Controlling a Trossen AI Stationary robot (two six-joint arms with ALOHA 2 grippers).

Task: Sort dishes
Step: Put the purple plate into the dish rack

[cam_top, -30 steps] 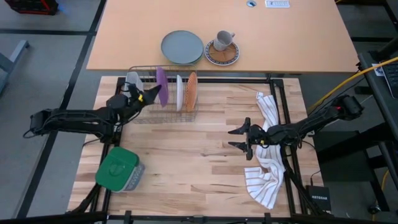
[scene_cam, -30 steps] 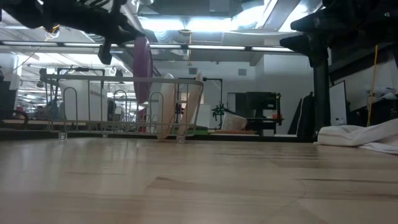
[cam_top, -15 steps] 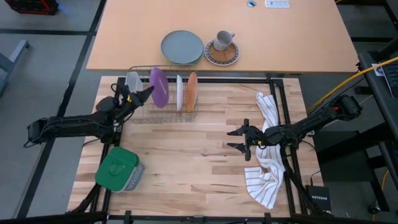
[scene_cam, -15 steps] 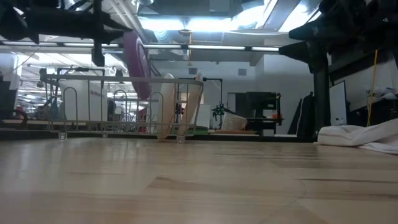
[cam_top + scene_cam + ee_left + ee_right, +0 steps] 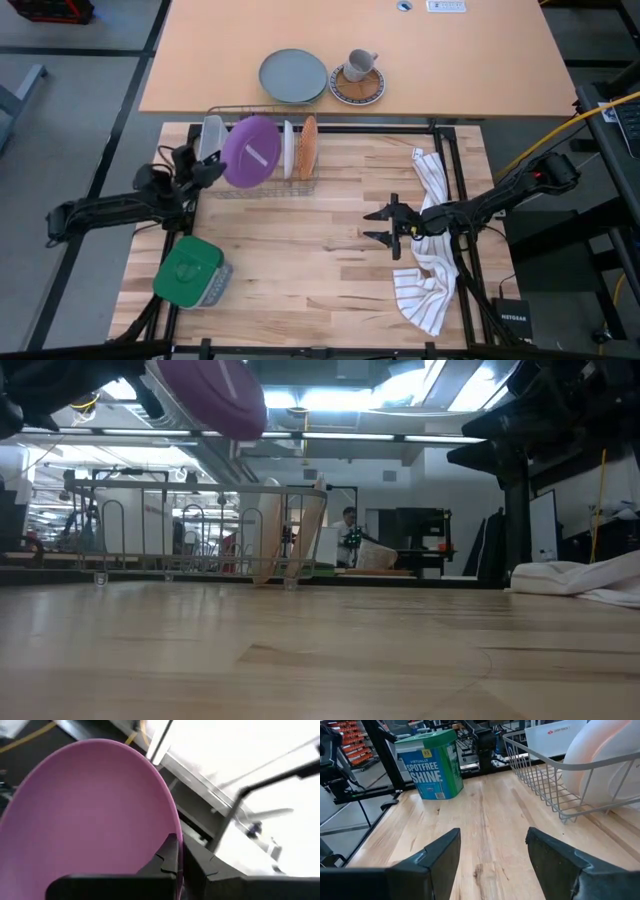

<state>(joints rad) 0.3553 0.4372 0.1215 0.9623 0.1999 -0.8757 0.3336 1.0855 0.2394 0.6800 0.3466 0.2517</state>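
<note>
My left gripper (image 5: 207, 170) is shut on the purple plate (image 5: 250, 150), held high above the left part of the wire rack (image 5: 260, 185); the plate also shows in the low view (image 5: 210, 395) and the left wrist view (image 5: 85, 815). The white plate (image 5: 288, 148) and the orange-red plate (image 5: 308, 146) stand on edge in the rack's slots. My right gripper (image 5: 383, 226) is open and empty over the table's middle right, next to the towel. My left gripper pinches the purple plate's rim (image 5: 176, 851) between its two fingers, one finger on each face. The fingers come from the table's left side. The plate is lifted clear of the rack, tilted, with its broad face turned upward.
A green container (image 5: 190, 272) stands at the near left. A striped towel (image 5: 430, 260) lies at the right. On the far table sit a grey-blue plate (image 5: 293, 76) and a saucer with a cup (image 5: 357, 80). A person shows in the room behind (image 5: 347, 520).
My left gripper has drawn back toward the table's left edge and risen, tipping over. The purple plate has come up out of its rack slot, from standing on edge to tilted with its face upward, clear of the rack. The right arm has sunk slightly.
</note>
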